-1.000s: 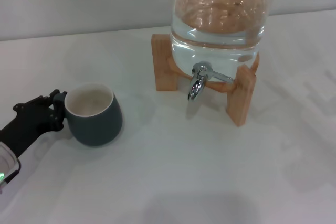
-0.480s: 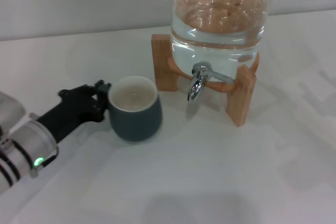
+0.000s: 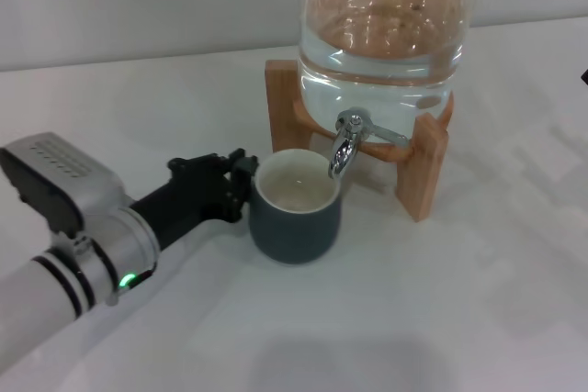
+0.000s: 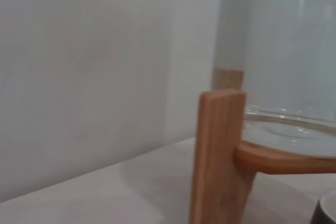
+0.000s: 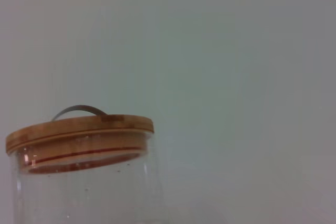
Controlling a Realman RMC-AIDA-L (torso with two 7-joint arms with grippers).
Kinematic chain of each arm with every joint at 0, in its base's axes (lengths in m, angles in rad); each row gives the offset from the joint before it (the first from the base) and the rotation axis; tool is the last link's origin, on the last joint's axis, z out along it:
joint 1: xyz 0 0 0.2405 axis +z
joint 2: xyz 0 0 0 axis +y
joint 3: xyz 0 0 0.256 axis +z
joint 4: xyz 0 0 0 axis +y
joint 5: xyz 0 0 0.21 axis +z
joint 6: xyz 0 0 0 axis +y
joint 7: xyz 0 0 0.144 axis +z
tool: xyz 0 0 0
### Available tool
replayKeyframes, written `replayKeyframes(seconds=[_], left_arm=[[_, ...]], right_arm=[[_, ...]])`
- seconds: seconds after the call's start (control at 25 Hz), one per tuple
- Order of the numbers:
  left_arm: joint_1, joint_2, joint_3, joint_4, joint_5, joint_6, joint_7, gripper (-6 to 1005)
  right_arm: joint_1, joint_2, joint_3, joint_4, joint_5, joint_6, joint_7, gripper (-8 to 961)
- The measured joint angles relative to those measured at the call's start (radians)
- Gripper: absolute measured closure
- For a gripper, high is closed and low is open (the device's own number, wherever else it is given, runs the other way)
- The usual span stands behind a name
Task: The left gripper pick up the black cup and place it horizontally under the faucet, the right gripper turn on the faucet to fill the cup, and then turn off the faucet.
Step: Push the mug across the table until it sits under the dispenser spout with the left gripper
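The left arm reaches in low, its left gripper (image 3: 237, 181) pinching the handle side of the upright cup (image 3: 296, 206) just beyond its fingertips, the cup's rim just reaching the faucet (image 3: 344, 142) of the jar (image 3: 386, 25).

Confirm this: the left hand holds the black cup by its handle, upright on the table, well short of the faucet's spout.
One part is wrong. In the head view the black cup is only just short of the faucet spout, not well short of it. The left hand does hold its handle, upright on the table.
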Motion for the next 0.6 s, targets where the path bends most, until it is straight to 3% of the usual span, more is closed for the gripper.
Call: replayKeyframes(seconds=[0.6], left_arm=[[-0.032, -0.007, -0.012, 0.099, -0.004, -0.104, 0.076, 863]], right_arm=[[-0.003, 0.000, -0.005, 0.000, 0.000, 0.016, 0.001, 229]])
